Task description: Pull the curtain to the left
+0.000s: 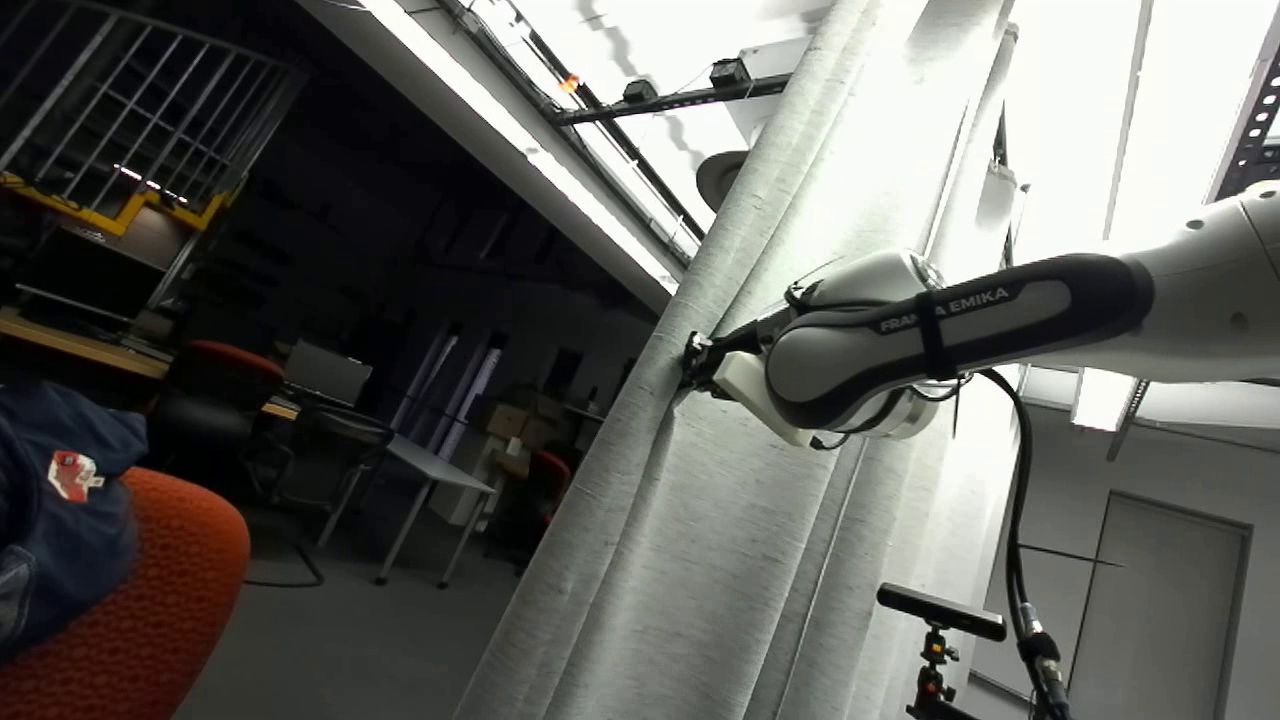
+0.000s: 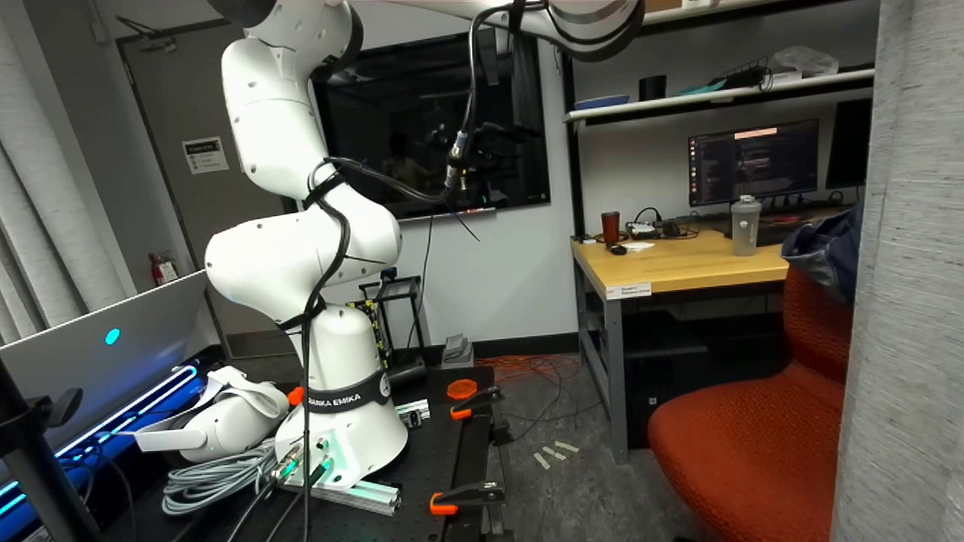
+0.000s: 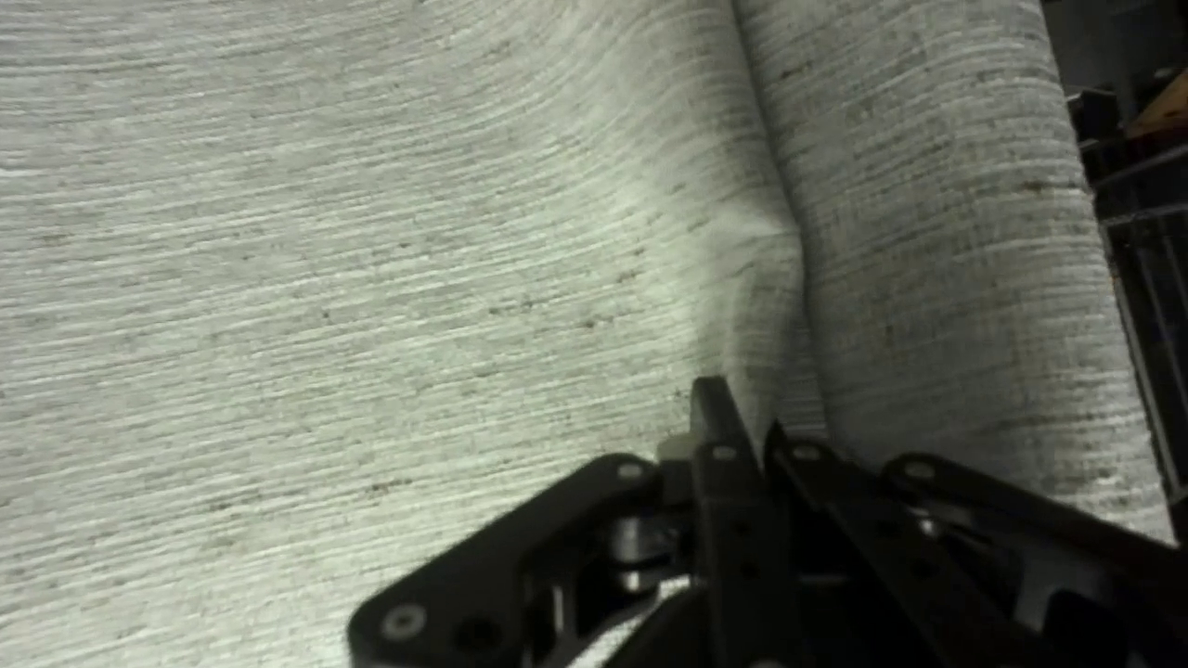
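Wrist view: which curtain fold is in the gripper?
The narrow puckered fold, pinched between the fingertips; the broad fold to its right lies outside the grip.

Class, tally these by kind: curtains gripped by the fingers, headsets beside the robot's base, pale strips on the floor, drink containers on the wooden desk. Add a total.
Curtain in the fingers: 1
Headset: 1
Pale strips: 3
Drink containers: 2
Total: 7

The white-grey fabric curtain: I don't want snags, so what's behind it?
In an exterior view, the curtain partly hides a red-orange upholstered chair and the dark blue cloth draped over it. Their covered parts, and anything wholly behind the curtain, cannot be seen.
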`<state>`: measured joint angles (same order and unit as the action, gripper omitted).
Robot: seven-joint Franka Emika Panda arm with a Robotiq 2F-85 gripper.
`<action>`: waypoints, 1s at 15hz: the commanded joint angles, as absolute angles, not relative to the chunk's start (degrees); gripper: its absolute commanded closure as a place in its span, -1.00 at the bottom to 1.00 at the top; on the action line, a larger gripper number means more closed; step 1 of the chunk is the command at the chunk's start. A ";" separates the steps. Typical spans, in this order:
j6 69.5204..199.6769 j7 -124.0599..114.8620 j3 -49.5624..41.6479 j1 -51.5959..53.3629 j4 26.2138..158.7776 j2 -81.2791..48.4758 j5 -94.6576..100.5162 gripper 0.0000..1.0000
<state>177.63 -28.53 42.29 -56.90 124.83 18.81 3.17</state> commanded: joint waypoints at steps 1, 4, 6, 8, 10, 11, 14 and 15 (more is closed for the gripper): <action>174.79 -31.43 48.31 -58.48 123.73 19.55 3.72 0.99; 174.60 -33.71 51.78 -53.80 124.34 21.54 1.09 0.99; 175.64 -34.57 53.93 -49.99 124.44 20.99 0.10 0.99; 176.54 -35.84 56.34 -47.34 124.45 21.94 -0.24 0.99; 176.37 -35.92 57.41 -43.27 123.55 21.79 -0.84 0.99; 176.64 -35.62 58.28 -42.05 123.26 22.09 -0.55 0.99; 175.91 -35.98 61.59 -39.59 121.84 22.91 -0.18 0.99; 175.81 -36.14 62.79 -39.22 121.30 23.08 -0.12 0.99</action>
<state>178.02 -35.23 57.82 -42.28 120.06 24.97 0.18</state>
